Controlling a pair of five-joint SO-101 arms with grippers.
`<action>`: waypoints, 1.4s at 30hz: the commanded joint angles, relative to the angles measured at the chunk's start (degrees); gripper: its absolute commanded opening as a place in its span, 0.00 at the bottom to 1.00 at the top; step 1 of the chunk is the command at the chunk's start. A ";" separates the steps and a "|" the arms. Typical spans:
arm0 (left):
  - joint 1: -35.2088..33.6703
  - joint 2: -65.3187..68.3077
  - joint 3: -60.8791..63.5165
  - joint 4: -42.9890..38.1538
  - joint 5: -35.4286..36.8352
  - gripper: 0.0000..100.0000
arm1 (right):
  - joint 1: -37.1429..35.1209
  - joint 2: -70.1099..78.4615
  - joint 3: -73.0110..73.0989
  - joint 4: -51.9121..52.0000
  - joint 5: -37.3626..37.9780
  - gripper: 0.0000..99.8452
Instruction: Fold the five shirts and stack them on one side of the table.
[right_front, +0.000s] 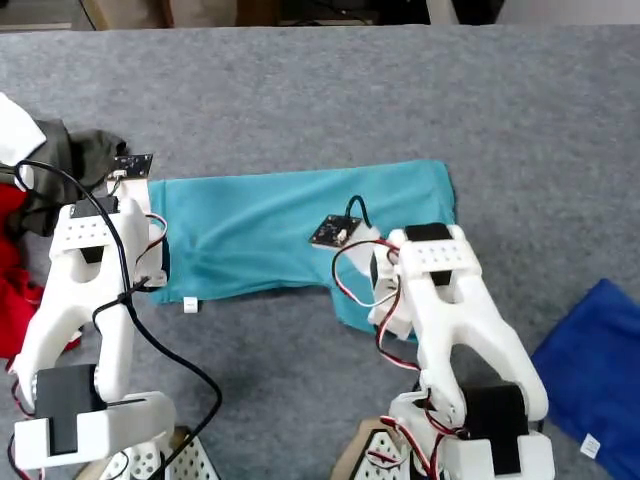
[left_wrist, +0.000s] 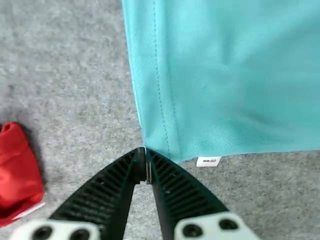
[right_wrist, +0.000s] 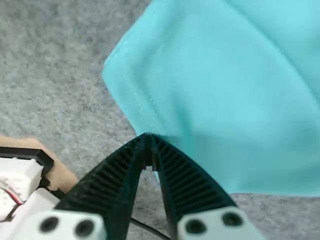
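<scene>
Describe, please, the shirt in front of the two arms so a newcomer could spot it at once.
On the grey table, look to the middle, ahead of the left arm and right arm: the teal shirt lies spread there. The red shirt and olive shirt sit heaped at the left edge, the blue shirt at the right edge.

grey table (right_front: 300, 90) | teal shirt (right_front: 270, 225) centre | blue shirt (right_front: 595, 360) right | red shirt (right_front: 14, 285), olive shirt (right_front: 62, 160) left

- A grey carpet (right_front: 300, 90) is lying flat, covering the whole work surface.
- A tan board (right_front: 347, 455) is peeking out at the near edge.
</scene>
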 joint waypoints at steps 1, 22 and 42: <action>-0.53 -2.68 -1.49 -0.44 -0.35 0.02 | 0.22 -2.42 -9.89 3.87 0.18 0.00; 4.66 19.82 -25.93 -17.49 5.36 0.02 | 12.18 44.62 -68.09 6.59 -6.68 0.01; 0.18 51.12 -70.86 3.60 4.84 0.02 | 16.57 63.87 -99.74 21.98 -4.57 0.01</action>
